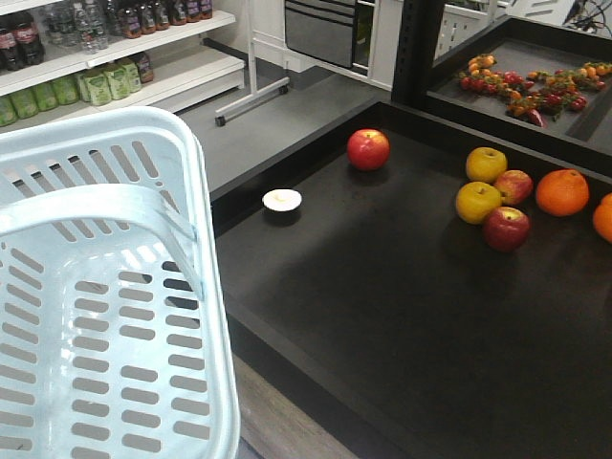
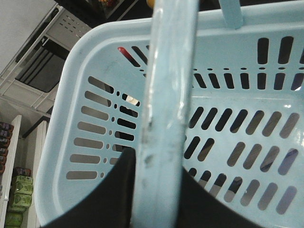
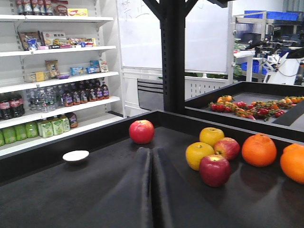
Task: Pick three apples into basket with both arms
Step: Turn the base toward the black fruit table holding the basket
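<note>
Apples (image 1: 506, 228) lie on your tray (image 1: 382, 316), none in the basket (image 1: 57, 153); left gripper (image 2: 156, 190) pinches its handle (image 2: 166, 95), right gripper (image 3: 152, 154) pressed together.

My right claw (image 3: 152, 183) has bare tray (image 1: 382, 316) ahead, a wide lane between the lone apple (image 3: 141, 131) left and the packed fruit (image 3: 223, 149) right, a dish (image 1: 282, 200) far left, while the handle (image 2: 166, 95) crosses the basket (image 1: 115, 124) mouth, leaving gaps either side.
</note>
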Controlling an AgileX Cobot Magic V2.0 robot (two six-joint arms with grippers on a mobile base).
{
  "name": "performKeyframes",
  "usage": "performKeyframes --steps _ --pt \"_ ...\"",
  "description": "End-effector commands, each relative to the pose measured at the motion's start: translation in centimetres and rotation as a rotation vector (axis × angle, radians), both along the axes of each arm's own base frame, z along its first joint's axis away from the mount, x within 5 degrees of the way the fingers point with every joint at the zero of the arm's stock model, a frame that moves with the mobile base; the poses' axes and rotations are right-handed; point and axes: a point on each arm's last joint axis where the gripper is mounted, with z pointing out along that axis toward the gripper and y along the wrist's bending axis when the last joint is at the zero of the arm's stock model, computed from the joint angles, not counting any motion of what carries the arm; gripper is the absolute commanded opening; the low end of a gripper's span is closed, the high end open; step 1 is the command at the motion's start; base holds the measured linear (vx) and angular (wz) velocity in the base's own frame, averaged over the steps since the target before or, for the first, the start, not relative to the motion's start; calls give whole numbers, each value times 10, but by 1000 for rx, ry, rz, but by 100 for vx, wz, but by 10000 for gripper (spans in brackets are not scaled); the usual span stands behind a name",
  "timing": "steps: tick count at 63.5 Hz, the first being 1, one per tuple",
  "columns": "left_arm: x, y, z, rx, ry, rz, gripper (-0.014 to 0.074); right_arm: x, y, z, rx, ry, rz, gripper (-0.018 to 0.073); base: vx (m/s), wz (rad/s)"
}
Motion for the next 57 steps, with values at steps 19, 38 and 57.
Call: performKeyframes --steps 19,38,57 --pt "0 -1 17 -84 -92 -3 -8 -1 0 2 -6 -65 -1 -9 0 -23" --pt "0 -1 17 -84 -92 -3 -8 -1 0 2 -6 -65 -1 -9 1 -44" --pt "0 -1 17 -84 -92 -3 -8 -1 0 2 -6 -65 -1 -9 2 -51"
